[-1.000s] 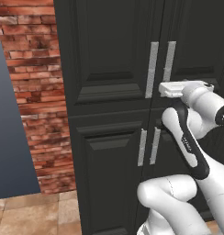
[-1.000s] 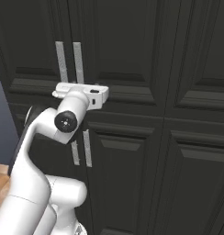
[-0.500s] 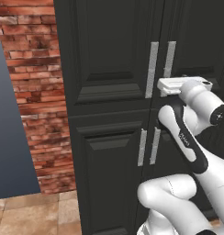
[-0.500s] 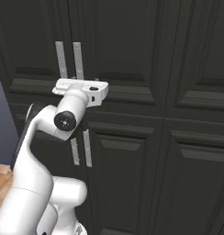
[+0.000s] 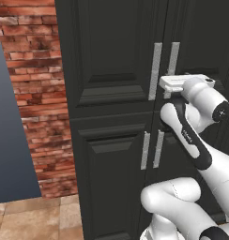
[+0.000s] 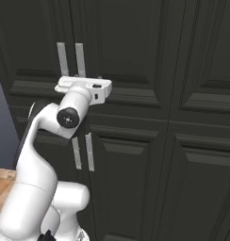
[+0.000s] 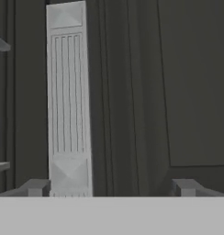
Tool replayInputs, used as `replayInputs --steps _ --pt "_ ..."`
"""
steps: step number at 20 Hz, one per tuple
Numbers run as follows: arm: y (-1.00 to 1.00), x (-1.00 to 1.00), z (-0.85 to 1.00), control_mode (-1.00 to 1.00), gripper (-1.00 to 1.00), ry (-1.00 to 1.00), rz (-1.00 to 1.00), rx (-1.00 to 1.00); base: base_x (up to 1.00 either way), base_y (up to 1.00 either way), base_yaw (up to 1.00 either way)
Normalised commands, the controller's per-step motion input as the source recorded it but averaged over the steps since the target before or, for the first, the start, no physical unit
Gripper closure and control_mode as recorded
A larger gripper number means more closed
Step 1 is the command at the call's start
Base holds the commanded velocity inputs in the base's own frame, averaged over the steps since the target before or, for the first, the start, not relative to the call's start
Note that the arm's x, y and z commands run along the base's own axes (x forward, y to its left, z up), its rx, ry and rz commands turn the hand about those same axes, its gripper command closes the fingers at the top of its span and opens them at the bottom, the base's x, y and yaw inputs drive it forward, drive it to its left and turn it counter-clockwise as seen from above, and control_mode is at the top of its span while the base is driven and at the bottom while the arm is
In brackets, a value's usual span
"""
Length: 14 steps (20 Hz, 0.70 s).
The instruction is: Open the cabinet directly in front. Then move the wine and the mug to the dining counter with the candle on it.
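The tall black cabinet (image 5: 111,93) with raised-panel double doors stands shut directly ahead, its long silver bar handles (image 5: 155,71) at about three o'clock of the left door panel. Just right of them, the white two-finger gripper (image 7: 109,188) hovers with its jaws wide apart (nothing between them). Judging by this, opening is barely begun; wine and mug remain unmoved.

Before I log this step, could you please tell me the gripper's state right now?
Gripper: open, holding nothing; its fingertips sit apart, close to the cabinet door's silver handle.
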Motion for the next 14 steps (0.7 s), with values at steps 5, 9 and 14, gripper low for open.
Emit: replayInputs --steps 5,9,14 --pt "0.00 0.25 0.00 -1.00 -1.00 0.00 0.00 0.00 0.00 0.00 0.00" --pt "0.00 0.22 0.00 -1.00 -1.00 0.00 0.00 0.00 0.00 0.00 0.00" --pt "0.00 0.26 0.00 -1.00 -1.00 -0.01 0.00 0.00 0.00 0.00 0.00"
